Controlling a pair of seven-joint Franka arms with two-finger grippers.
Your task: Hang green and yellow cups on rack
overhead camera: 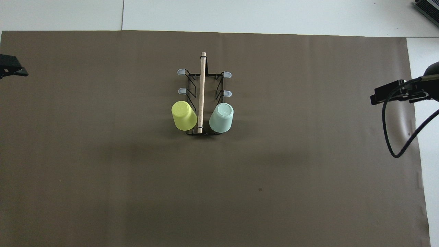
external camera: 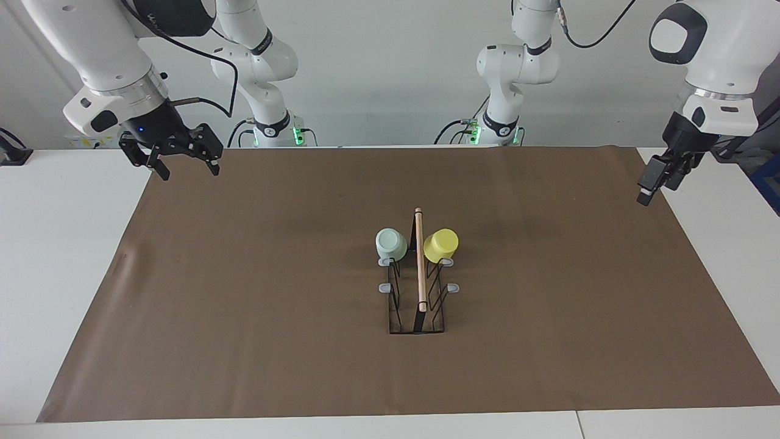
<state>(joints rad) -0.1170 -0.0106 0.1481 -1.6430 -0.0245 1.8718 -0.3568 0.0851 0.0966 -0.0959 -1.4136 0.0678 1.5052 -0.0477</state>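
The black wire rack [external camera: 418,286] [overhead camera: 202,99] with its wooden rod stands mid-mat. A pale green cup [external camera: 390,244] [overhead camera: 221,117] and a yellow cup [external camera: 440,245] [overhead camera: 184,115] hang upside down on it. Each sits on the prong nearest the robots, one per side of the rod. My left gripper [external camera: 651,186] [overhead camera: 13,70] is open and empty, raised over the mat's edge at the left arm's end. My right gripper [external camera: 189,171] [overhead camera: 375,97] is open and empty, raised over the mat's corner at the right arm's end.
A brown mat [external camera: 244,305] covers most of the white table [external camera: 61,244]. Free grey-tipped prongs [external camera: 384,287] stick out on both sides of the rack. A black cable [overhead camera: 394,147] loops down from the right arm.
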